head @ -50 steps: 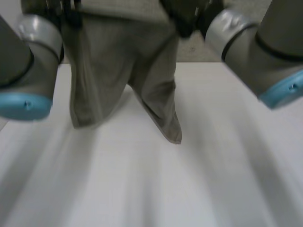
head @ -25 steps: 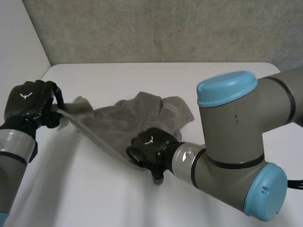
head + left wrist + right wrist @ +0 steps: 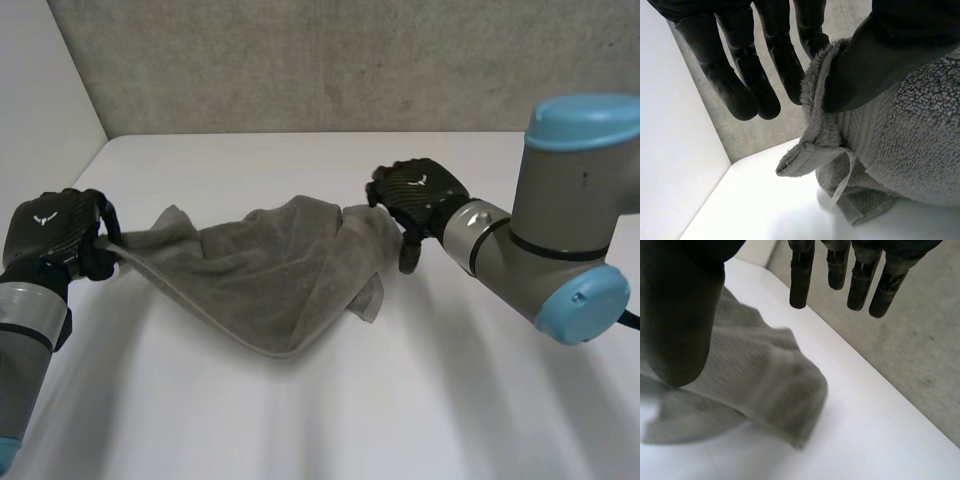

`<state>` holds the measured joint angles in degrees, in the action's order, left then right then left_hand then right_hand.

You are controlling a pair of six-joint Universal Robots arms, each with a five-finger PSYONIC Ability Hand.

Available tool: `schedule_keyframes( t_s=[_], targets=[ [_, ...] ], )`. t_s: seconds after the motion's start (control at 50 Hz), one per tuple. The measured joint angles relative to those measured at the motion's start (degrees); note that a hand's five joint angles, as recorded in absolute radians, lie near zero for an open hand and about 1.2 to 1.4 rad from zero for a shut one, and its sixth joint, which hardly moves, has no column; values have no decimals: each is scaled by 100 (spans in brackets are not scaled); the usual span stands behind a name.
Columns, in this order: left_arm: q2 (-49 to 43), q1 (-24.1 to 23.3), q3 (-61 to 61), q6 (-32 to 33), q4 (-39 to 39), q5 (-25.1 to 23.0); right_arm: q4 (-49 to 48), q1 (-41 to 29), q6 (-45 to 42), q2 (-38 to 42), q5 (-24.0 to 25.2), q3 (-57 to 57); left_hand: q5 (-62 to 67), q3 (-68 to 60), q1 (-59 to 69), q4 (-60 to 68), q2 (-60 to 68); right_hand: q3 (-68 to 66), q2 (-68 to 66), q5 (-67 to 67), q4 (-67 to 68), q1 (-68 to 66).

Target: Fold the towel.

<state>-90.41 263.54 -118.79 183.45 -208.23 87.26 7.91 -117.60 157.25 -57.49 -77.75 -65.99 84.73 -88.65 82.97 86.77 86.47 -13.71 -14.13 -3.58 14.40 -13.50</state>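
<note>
At mid-left, my left robot hand (image 3: 52, 232) pinches a corner of the crumpled grey terry towel (image 3: 270, 272); right robot hand (image 3: 420, 195) is spread, empty. I'd grab the opposite corner, pull flat.

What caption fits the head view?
Black left hand pinches one end of the crumpled grey terry towel on the white table; black right hand open.

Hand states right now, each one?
Left hand: shut on the towel, edge pinched under its thumb.
Right hand: open, holding nothing, at the towel's other end.
</note>
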Motion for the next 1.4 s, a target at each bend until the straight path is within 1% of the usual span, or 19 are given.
schedule_keyframes(
  t_s=[0.1,0.16,0.36,0.46,0.72,0.98,1.04,1.14,1.18,1.22,1.24,1.26,1.28,1.3,1.34,1.4],
  targets=[
    [0,82,-61,-1,-34,-4,-563,226,2,491,-58,2,0,0,0,0,0,0,0,0,3,-1],
    [12,96,-89,-2,-61,-4,-733,291,-22,852,-59,166,0,0,0,0,0,0,0,0,3,-1],
    [31,86,-158,6,-155,-8,-726,260,-26,2108,-50,1301,0,0,0,0,0,0,0,0,0,-3],
    [28,88,-173,7,-194,-8,-703,213,5,2461,-58,1719,0,0,0,0,0,0,8,2,-6,-2],
    [6,93,-180,7,-211,-8,-700,166,121,2852,-60,2262,0,0,0,0,0,-3,-2,-1,5,-13],
    [6,89,-194,7,-204,-8,-697,-17,297,3013,-66,2431,0,0,0,0,0,-393,-341,-502,340,-490],
    [6,86,-196,7,-204,-8,-700,-78,315,3055,-66,2468,0,0,0,0,0,-855,-775,-953,779,-965],
    [1,84,-197,7,-204,-8,-703,-134,386,3089,-72,2554,0,0,0,0,0,-2220,-2209,-2230,2147,-2280],
    [-1,84,-198,7,-206,-8,-706,-144,470,3095,-76,2604,0,0,0,0,0,-3243,-3225,-3236,3172,-3353],
    [-2,84,-201,7,-207,-8,-707,-146,523,3096,-82,2630,0,0,0,0,0,-4016,-4014,-4037,3958,-4043],
    [-2,85,-204,8,-208,-8,-708,-146,569,3095,-90,2651,0,0,0,0,0,-4715,-4740,-4766,4673,-4761],
    [-2,86,-207,10,-209,-8,-709,-146,607,3094,-98,2669,0,0,0,0,0,-5206,-5237,-5257,5162,-5138],
    [-3,87,-210,10,-209,-8,-709,-145,624,3092,-103,2677,0,0,0,0,0,-5436,-5461,-5435,5398,-5305],
    [-3,89,-214,10,-209,-8,-710,-141,658,3081,-119,2697,0,0,0,0,0,-5969,-5982,-5955,5921,-5498],
    [-2,90,-219,10,-209,-8,-712,-133,688,3058,-141,2718,0,0,0,0,0,-6185,-6117,-6078,6173,-5499],
    [4,92,-217,9,-209,-6,-709,-109,713,2974,-182,2738,0,0,0,0,0,-6201,-6117,-6079,6191,-5499]
  ],
)
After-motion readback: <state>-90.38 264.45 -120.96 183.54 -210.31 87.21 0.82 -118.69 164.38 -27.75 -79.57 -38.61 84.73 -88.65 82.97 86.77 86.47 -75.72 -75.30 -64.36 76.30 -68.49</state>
